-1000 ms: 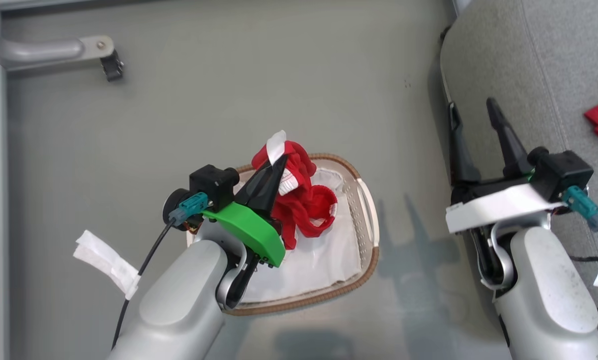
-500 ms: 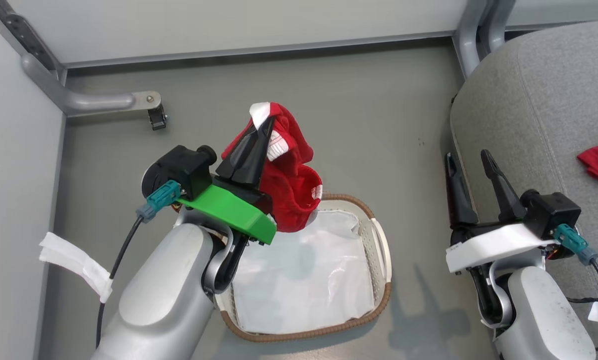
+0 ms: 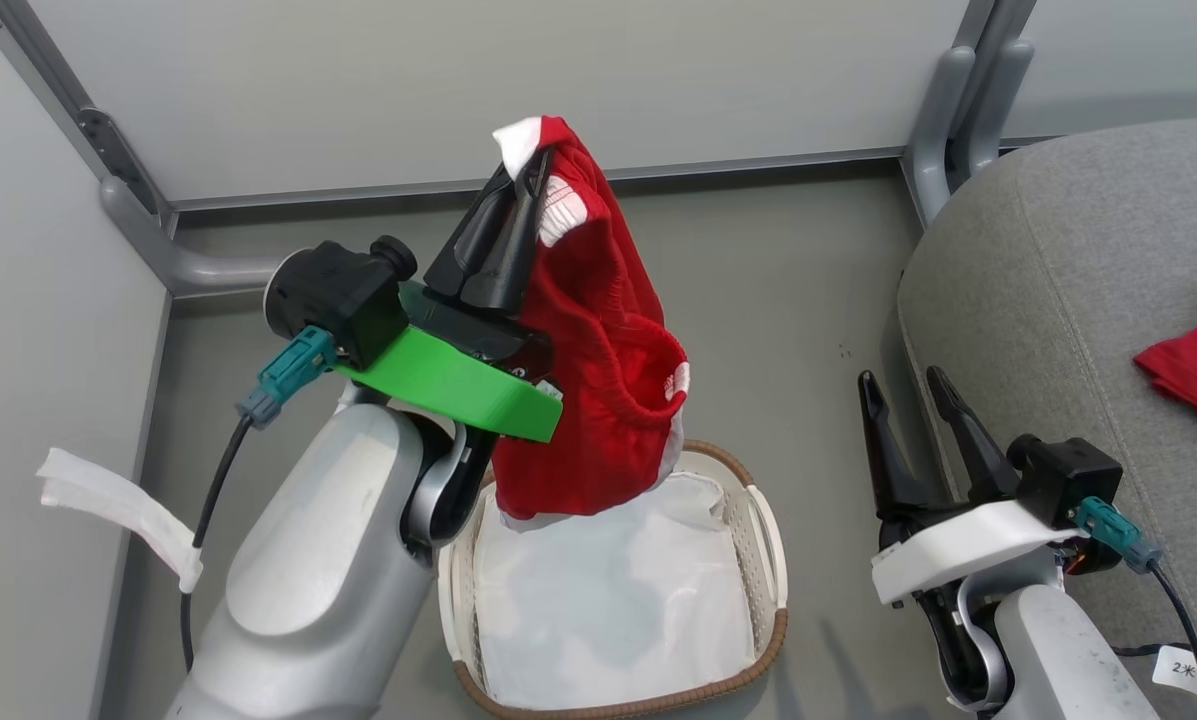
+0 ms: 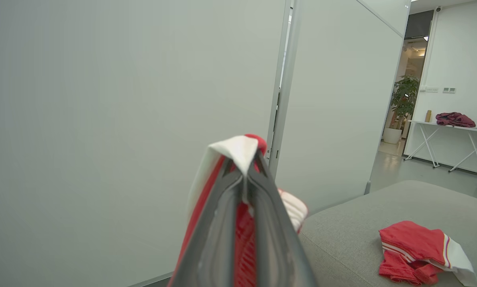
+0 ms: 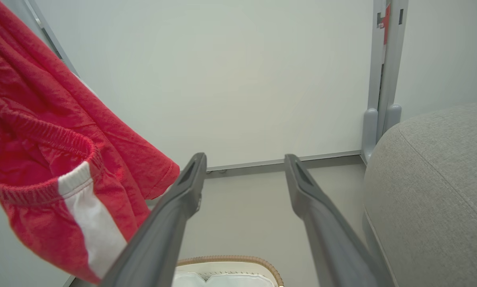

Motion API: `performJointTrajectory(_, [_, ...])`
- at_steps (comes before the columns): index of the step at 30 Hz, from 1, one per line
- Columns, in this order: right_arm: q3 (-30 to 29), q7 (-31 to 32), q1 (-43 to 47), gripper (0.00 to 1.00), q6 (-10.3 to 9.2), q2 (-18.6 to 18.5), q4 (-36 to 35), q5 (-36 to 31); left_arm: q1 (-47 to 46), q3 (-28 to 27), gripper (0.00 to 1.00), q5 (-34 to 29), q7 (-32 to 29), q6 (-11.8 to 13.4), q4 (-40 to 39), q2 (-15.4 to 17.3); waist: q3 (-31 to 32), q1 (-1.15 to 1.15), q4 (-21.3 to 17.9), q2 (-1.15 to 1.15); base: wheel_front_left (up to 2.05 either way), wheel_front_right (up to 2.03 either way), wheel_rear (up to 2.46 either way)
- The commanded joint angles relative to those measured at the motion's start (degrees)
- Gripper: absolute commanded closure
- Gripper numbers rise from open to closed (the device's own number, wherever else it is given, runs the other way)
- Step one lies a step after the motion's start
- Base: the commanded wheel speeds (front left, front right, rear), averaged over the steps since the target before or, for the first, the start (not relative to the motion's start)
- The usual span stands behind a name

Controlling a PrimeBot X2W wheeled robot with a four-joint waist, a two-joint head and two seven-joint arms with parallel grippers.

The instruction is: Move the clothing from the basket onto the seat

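My left gripper [image 3: 533,165] is shut on a red garment [image 3: 598,370] with white trim, which hangs in the air above the basket [image 3: 763,560]. In the left wrist view its fingers [image 4: 222,223] pinch the white and red cloth [image 4: 238,153]. Inside the basket I see just its white liner [image 3: 608,600]. A second red garment [image 3: 1193,365] lies on the grey seat [image 3: 1058,280], also seen as the red garment [image 4: 415,251] on the seat [image 4: 354,227]. My right gripper [image 3: 898,385] stands open and holds nothing, beside the seat's edge. The hanging garment [image 5: 55,159] is left of its fingers [image 5: 182,199].
Pale partition walls [image 3: 458,80] with grey metal posts [image 3: 958,100] close off the back and left. The floor [image 3: 788,300] is grey. A white tag [image 3: 108,500] hangs from the left arm's cable. Far off, a table [image 4: 449,127] bears dark red cloth.
The left gripper has lifted the red garment up out of the basket, so it now hangs free. The head camera has tilted up. The right gripper stays open.
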State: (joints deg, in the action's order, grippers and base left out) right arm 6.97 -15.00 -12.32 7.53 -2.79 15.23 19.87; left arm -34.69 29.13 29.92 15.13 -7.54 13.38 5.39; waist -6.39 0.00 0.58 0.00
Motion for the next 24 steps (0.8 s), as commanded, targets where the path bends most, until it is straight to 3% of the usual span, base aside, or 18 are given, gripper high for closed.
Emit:
performJointTrajectory(1, [0.26,-0.27,0.86,0.00,-0.08,-0.26,0.21,0.55,-0.60,-0.30,1.00,-0.52,0.01,0.10,-0.19,-0.20,0.38,0.00,-0.02,0.00,0.00,0.00,0.00])
performJointTrajectory(9, [2.80,-0.27,0.43,0.00,-0.08,-0.24,-0.16,1.52,-0.02,-0.15,1.00,-0.14,0.02,0.10,-1.20,-0.99,0.69,0.00,-0.05,0.00,0.00,0.00,0.00])
performJointTrajectory(16, [12.37,-0.27,-5.43,0.00,-0.07,-0.25,-2.61,1.49,0.76,0.15,1.00,-0.18,0.01,0.10,-1.67,-1.43,0.40,0.00,0.60,0.00,0.00,0.00,0.00])
performJointTrajectory(24, [23.76,-0.27,-14.11,0.00,-0.07,-0.28,-0.43,2.64,1.09,0.93,1.00,0.30,0.01,0.10,-1.27,-1.78,0.16,0.00,1.85,0.00,0.00,0.00,0.00])
